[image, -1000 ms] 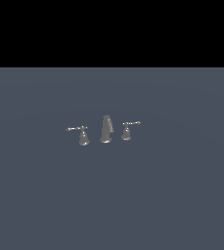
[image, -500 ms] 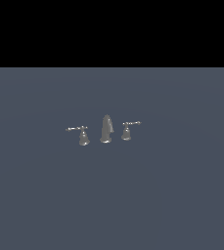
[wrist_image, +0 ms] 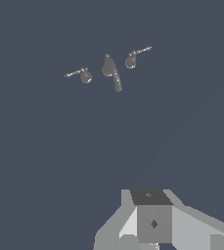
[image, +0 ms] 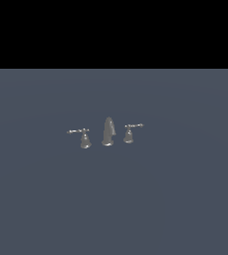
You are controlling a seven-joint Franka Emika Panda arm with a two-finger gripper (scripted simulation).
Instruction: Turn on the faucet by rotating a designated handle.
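The faucet (image: pixel 108 132) is a tiny grey metal set on a flat dark floor, with an upright centre spout and a lever handle on each side. The handle (image: pixel 129 133), on the exterior view's right, looks slightly smaller than the other handle (image: pixel 83 138). The wrist view shows the faucet (wrist_image: pixel 110 68) from above, far ahead, with both levers pointing outward; I cannot tell there which handle is the smaller. My gripper (wrist_image: pixel 152 217) shows only as grey blocks at the wrist view's edge, far from the faucet and touching nothing. It is out of the exterior view.
The dark blue-grey floor (image: pixel 113 199) stretches flat around the faucet on every side. A black band fills the upper part of the exterior view. No other object shows.
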